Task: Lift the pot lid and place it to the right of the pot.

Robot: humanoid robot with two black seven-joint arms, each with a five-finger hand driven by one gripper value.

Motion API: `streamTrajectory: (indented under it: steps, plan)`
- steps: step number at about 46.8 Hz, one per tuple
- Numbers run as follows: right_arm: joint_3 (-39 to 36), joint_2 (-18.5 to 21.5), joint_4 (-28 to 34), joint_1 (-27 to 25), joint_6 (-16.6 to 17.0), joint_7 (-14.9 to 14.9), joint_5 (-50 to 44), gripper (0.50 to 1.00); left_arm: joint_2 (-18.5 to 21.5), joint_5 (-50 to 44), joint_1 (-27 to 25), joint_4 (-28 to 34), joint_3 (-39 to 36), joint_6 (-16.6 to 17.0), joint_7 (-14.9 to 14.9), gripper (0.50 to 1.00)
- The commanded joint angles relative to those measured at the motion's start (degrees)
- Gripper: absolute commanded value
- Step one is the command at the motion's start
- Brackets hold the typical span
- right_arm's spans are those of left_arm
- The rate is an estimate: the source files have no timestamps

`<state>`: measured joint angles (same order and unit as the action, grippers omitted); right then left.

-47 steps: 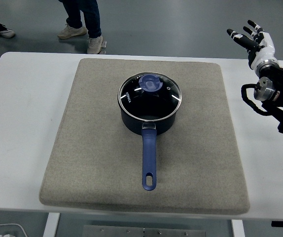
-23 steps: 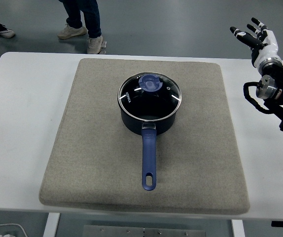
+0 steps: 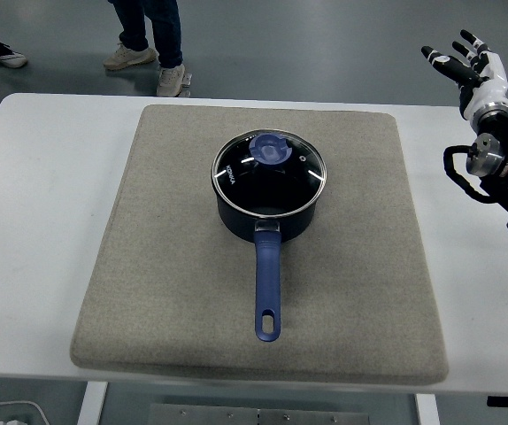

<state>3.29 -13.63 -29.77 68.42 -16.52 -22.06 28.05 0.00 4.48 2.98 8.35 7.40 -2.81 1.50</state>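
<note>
Dark blue saucepan (image 3: 267, 208) centred on grey felt mat (image 3: 258, 239), long handle (image 3: 268, 288) pointing toward near table edge, likely to leave sides free. Glass lid (image 3: 270, 173) seated on rim, blue knob (image 3: 271, 149) uppermost. Small white print on lid's left edge, unreadable. Right hand (image 3: 473, 66) raised at far right, fingers spread, empty, well apart from lid.

pot (image 3: 267, 212): dark blue, handle toward near edge | glass lid (image 3: 270, 168): seemingly seated on pot
</note>
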Motion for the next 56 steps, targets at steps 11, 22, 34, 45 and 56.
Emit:
streamTrajectory:
  steps: [11,22,34,45,56]
  plan:
    - [0.4,-0.25,0.06,0.13,-0.18,0.0,-0.36,0.909,0.0,0.0,0.0,0.0,-0.02,0.0,0.0,1.0]
    - [0.75,-3.15,1.38,1.18,0.87,0.09,-3.34,0.909,0.0,0.0,0.0,0.0,-0.02,0.0,0.0,1.0]
    - [0.84,-7.46,1.38,6.11,8.07,0.09,-17.93,0.907,0.0,0.0,0.0,0.0,0.07,0.0,0.0,1.0]
    - [0.67,-10.18,1.38,10.85,18.27,-0.44,-35.07,0.907,0.0,0.0,0.0,0.0,-0.02,0.0,0.0,1.0]
    - [1.02,-12.64,1.11,17.44,28.28,-0.7,-39.03,0.907,0.0,0.0,0.0,0.0,-0.02,0.0,0.0,1.0]
